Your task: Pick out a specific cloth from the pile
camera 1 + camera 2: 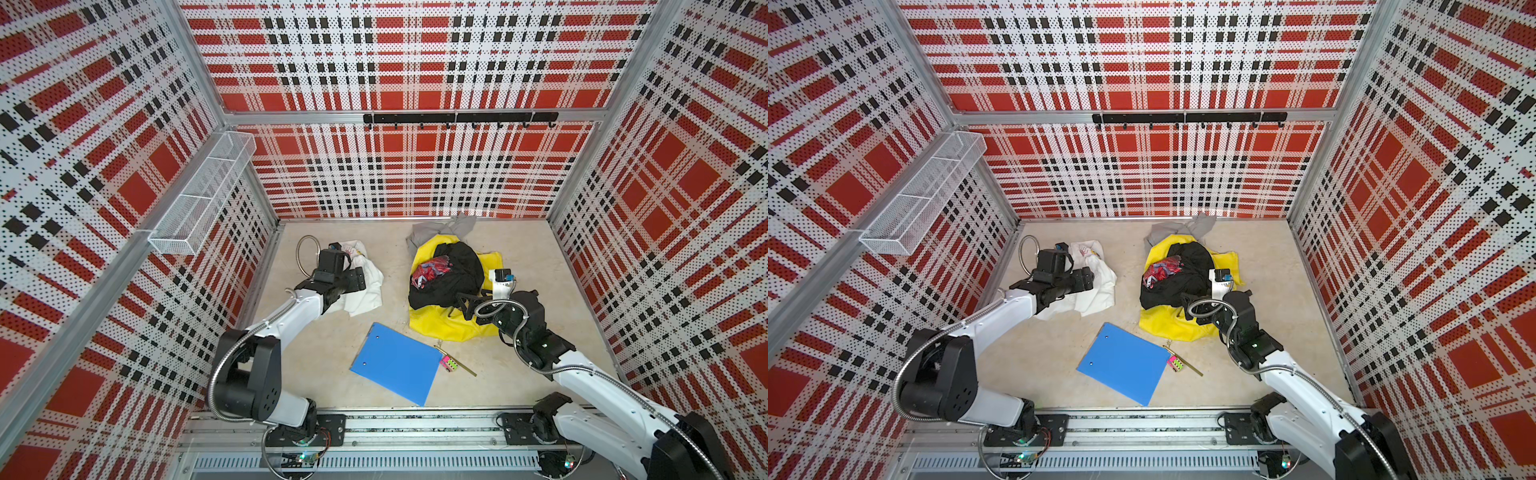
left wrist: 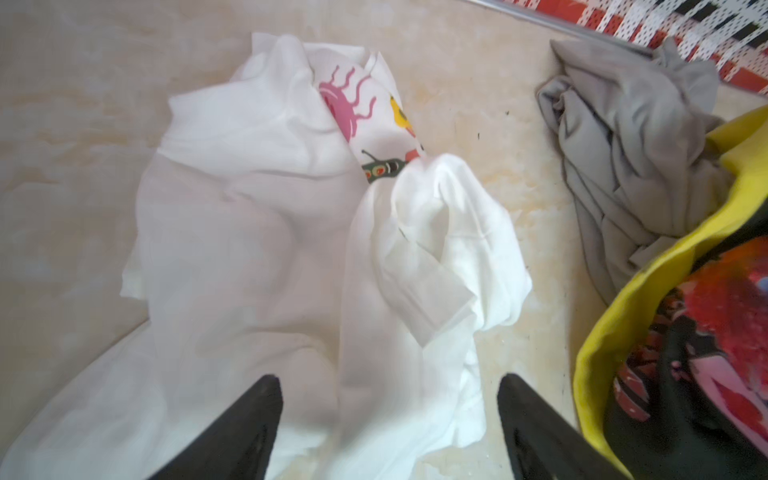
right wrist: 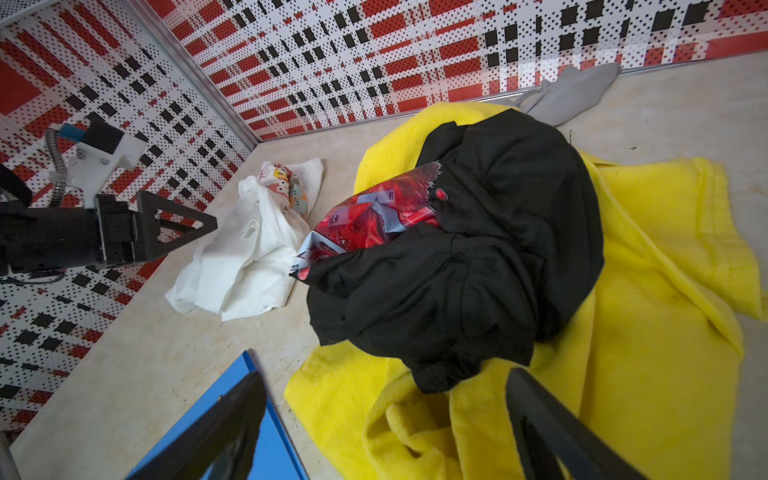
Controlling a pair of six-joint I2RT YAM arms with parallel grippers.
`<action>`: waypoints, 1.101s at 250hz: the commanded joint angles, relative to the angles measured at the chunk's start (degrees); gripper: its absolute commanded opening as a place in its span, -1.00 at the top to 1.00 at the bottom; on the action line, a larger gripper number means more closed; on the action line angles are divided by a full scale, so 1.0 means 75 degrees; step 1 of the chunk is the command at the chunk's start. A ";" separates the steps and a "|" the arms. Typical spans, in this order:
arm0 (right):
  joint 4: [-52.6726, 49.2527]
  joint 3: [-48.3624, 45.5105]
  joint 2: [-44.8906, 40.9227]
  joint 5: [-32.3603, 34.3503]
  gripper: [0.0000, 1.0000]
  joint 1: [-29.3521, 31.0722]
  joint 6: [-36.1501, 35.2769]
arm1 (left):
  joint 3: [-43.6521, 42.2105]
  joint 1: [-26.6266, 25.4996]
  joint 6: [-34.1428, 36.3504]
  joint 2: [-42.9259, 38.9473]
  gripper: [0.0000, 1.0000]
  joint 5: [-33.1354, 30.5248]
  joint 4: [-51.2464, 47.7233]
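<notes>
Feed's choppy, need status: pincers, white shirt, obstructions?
Left pincer open over shirt; right pincer open over pile. Shirt crumpled on table, apart from pile. Nothing on it; blue folder lies clear.

The black garment (image 3: 478, 257) lies heaped on the yellow garment (image 3: 623, 353), with a red pattern showing among its folds. Beyond it, the grey garment (image 3: 573, 91) lies against the wall (image 3: 415, 50). The cloth (image 3: 249, 249) lies crumpled beside the black garment, with the left gripper (image 3: 174, 226) near it. The right gripper (image 3: 384, 374) hangs spread wide over the black garment's near edge, holding nothing, and a blue folder (image 3: 232, 415) lies nearby.
</notes>
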 commanded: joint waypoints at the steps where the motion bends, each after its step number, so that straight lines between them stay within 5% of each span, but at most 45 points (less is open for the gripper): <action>1: 0.0344 0.0202 -0.0062 0.0034 -0.93 0.0024 -0.0106 | 0.0369 -0.0254 0.0028 0.0648 -0.69 0.0185 0.0052; 95: -0.0014 0.0093 -0.0531 0.0237 -0.93 0.0024 -0.0094 | 0.1203 -0.0133 -0.0053 0.2295 -0.41 -0.0220 0.0344; 159: -0.0126 -0.0041 -0.0714 0.0401 -0.93 0.0024 -0.0164 | 0.1913 0.0124 0.0075 0.2623 -0.47 -0.0249 0.0553; 206: -0.0289 -0.0012 -0.0786 0.0525 -0.93 0.0023 -0.0314 | 0.1583 0.0010 0.0042 0.1818 -0.57 -0.0231 0.0554; 252: -0.0487 0.0081 -0.0886 0.0829 -0.94 0.0007 -0.0567 | 0.0761 -0.0291 0.0115 0.0270 -0.99 -0.0422 0.0574; 275: -0.0628 0.0152 -0.0895 0.0982 -0.95 0.0012 -0.0633 | 0.0311 -0.0336 0.0096 -0.0602 -0.99 -0.0478 0.0650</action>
